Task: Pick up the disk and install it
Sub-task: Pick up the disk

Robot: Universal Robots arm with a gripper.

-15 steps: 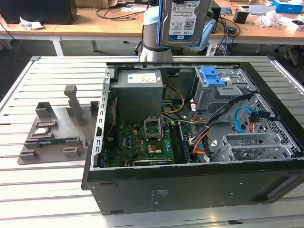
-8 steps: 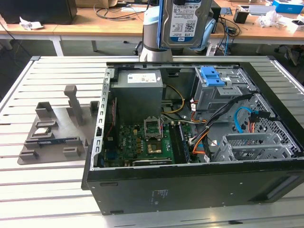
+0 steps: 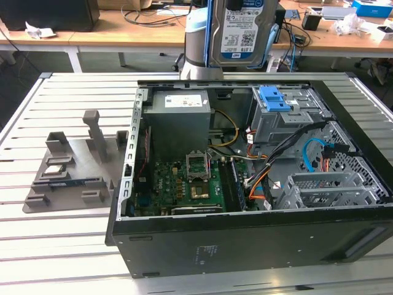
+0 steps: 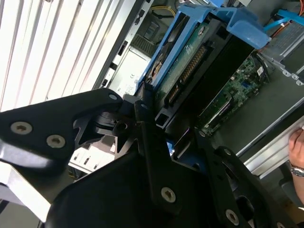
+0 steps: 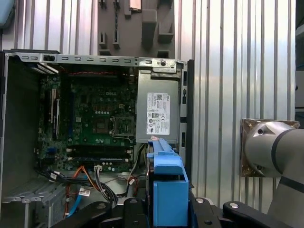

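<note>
The disk [image 3: 242, 27] hangs upright above the rear of the open case [image 3: 245, 246], clamped between the gripper's [image 4: 159, 121] fingers. The exterior view shows its label face. The second wrist view shows its connector edge, its blue carrier [image 4: 237, 21] and a hand [image 4: 297, 147]. In the first wrist view the carrier, edge-on, overlaps an edge of the power supply [image 5: 159, 111] beside the motherboard [image 5: 95, 118].

One disk [image 3: 242, 31], one open computer case [image 3: 245, 249], one power-supply box [image 3: 179, 109] (grey), one fixture tray [image 3: 70, 169].
</note>
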